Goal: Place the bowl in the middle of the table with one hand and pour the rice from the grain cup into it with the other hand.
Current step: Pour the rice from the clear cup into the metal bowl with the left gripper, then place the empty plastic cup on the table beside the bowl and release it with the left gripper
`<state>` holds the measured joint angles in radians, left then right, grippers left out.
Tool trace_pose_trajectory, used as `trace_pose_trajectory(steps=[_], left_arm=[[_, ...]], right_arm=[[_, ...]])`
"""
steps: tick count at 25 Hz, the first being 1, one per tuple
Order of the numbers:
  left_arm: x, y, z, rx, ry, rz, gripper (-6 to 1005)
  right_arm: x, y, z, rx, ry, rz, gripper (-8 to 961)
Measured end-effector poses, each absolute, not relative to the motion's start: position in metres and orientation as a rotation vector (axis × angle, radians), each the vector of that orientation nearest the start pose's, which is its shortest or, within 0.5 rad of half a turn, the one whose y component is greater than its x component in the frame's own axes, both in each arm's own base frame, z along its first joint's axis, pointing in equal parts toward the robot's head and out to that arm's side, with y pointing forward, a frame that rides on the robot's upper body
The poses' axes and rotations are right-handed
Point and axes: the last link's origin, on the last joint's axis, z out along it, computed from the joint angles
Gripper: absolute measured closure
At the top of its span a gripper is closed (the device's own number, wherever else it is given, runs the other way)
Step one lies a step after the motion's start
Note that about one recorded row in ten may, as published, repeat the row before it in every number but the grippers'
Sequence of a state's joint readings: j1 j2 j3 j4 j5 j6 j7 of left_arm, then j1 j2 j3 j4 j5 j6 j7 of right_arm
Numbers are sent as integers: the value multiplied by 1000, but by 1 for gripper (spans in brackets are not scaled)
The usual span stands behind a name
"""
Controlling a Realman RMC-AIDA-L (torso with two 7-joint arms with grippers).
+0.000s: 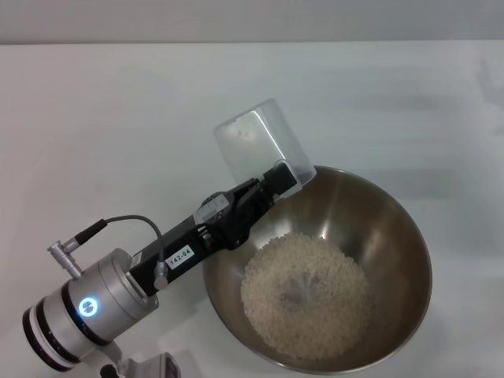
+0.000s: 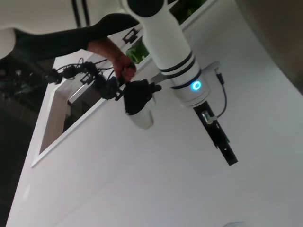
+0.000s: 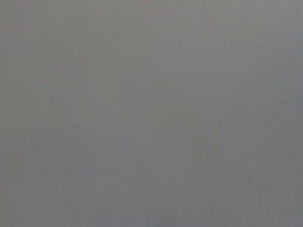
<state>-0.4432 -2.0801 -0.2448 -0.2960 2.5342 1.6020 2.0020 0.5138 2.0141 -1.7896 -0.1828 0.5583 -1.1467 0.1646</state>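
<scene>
You're looking at a plain white surface point(image 1: 118, 118) that fills nearly the whole head view, evenly lit, with soft greyish shadows toward the far right. Along the top edge there's a thin grey strip point(image 1: 252, 20), probably wall, hard to tell. The right wrist view gives you just flat grey, nothing to make out. The left wrist view shows some green foliage point(image 2: 187, 9) beyond the white edge.

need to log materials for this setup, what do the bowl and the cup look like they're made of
The bowl looks like stainless steel with a brushed, shiny grey inside: it shows soft reflections and a thin metal rim. The cup, held tipped over the bowl's rim by the left gripper, appears to be frosted translucent plastic, since the white table shows dimly through its walls. The rice lies heaped in the bowl.
</scene>
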Motion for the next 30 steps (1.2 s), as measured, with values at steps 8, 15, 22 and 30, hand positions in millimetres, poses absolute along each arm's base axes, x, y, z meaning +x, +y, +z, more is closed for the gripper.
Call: trace_pose_trajectory(steps=[8,15,22,30], left_arm=[[-214,239,-95,-981,1750,16,939],[-212,235,-85,-1169,1525,-150,932],[-223,243,-62,-1563,884,-560,924],[-247,266,-57,-1762,274,-729,914]], right_arm=[[320,380,57,-1389,458,757,245],[319,383,56,-1393,469,759,245],[320,385,50,-1403,513,749,245],[316,386,43,-1408,536,766,245]])
